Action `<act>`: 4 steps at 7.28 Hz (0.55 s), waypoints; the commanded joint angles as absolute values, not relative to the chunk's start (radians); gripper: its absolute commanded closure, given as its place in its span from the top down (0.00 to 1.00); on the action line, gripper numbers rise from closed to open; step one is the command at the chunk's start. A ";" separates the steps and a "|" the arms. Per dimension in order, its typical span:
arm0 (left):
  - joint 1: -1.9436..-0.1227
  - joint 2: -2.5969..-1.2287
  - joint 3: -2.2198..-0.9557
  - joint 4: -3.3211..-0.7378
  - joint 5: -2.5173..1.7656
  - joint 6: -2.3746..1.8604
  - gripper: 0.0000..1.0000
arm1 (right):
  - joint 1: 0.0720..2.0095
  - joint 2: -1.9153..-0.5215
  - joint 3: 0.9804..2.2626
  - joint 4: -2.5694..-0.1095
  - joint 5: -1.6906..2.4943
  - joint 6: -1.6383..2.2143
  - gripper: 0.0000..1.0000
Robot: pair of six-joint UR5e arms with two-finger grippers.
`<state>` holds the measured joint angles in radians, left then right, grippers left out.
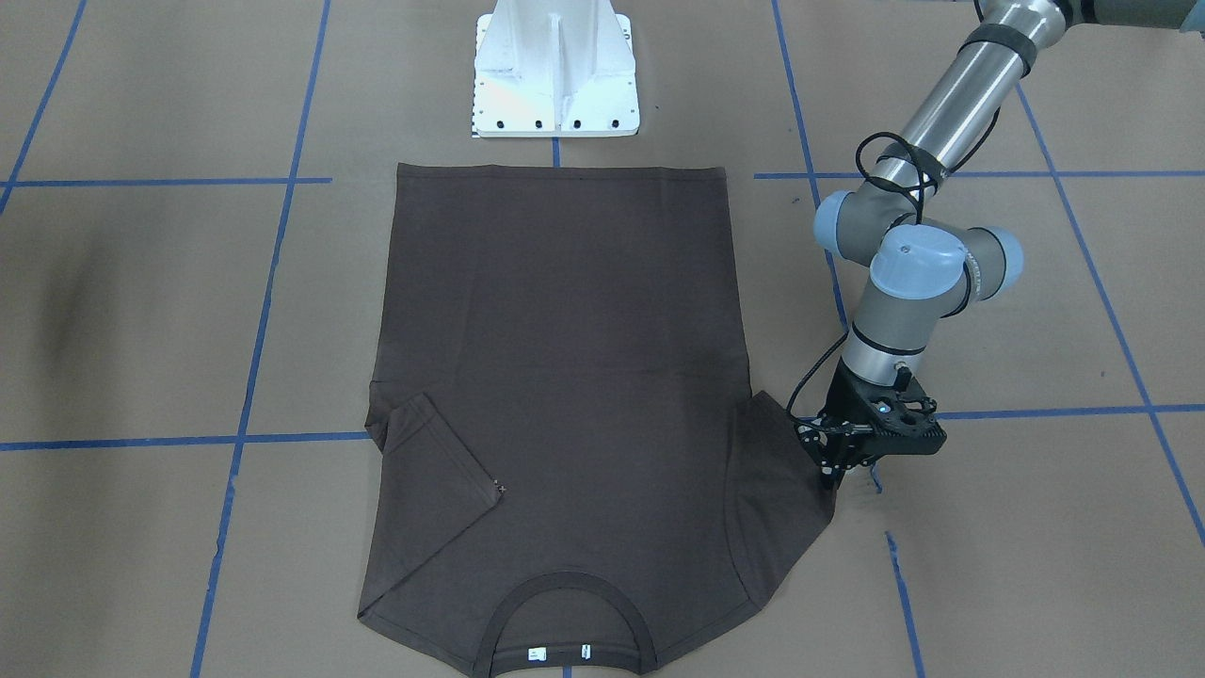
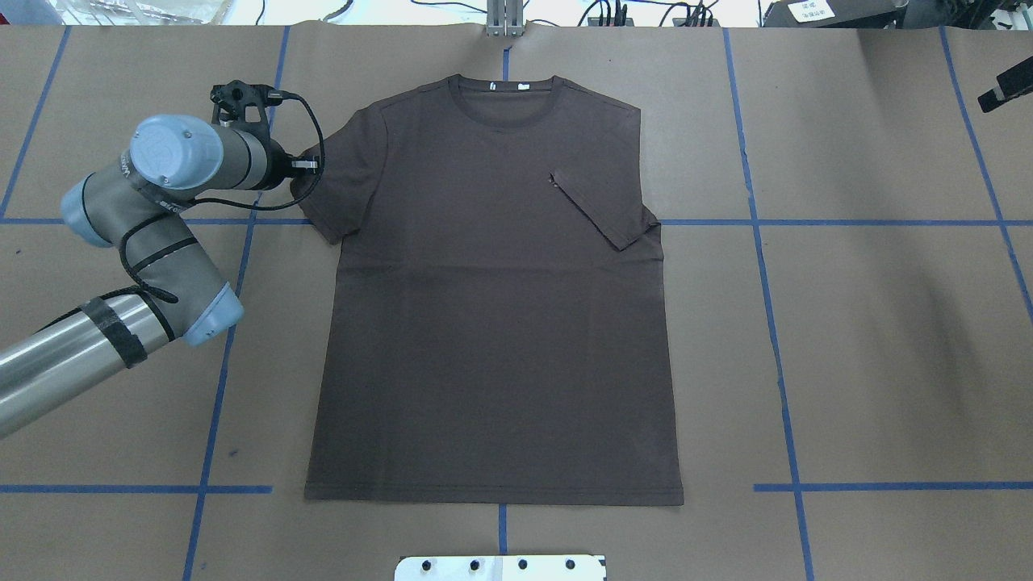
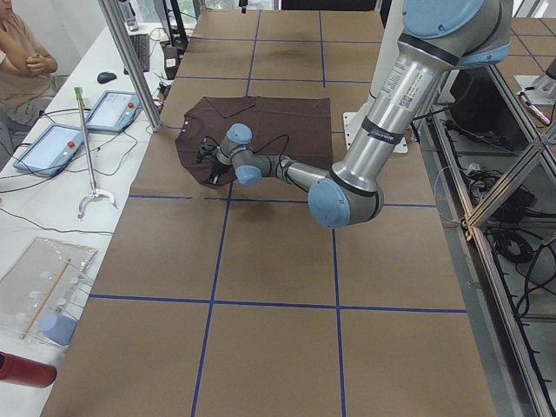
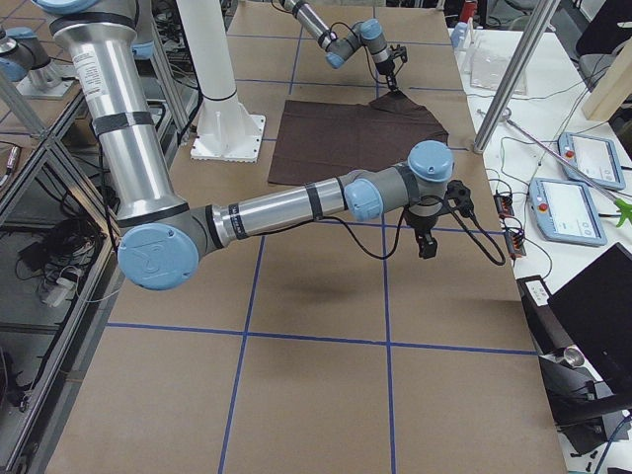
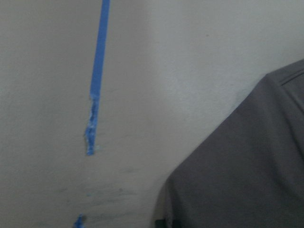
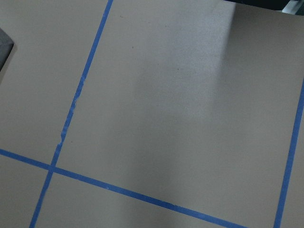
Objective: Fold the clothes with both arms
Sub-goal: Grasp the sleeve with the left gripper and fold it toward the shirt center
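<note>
Brown T-shirt (image 2: 492,339) lies flat at the centre of the table (image 2: 871,339), hem by the white pedestal (image 1: 555,75), one sleeve (image 2: 597,211) folded onto the chest. The left gripper (image 1: 831,480) is down at the other sleeve's hem, pinching it. The right gripper (image 4: 425,247) hangs near the right end, its opening impossible to tell.

The left gripper (image 1: 832,478) pinches the shirt (image 1: 565,358) sleeve; its wrist view is blurred. The right gripper (image 4: 426,244) is unreadable.
</note>
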<state>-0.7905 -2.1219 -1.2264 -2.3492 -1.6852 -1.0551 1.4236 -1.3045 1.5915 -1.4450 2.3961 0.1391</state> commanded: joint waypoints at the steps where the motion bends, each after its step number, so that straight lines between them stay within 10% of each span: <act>1: -0.787 -2.227 -1.256 -2.190 -1.690 -1.069 0.00 | 1.424 -1.304 1.591 -1.445 2.395 0.141 1.00; 4: -0.747 -2.370 -1.247 -2.004 -1.687 -1.140 0.00 | 1.424 -1.302 1.591 -1.445 2.395 0.144 1.00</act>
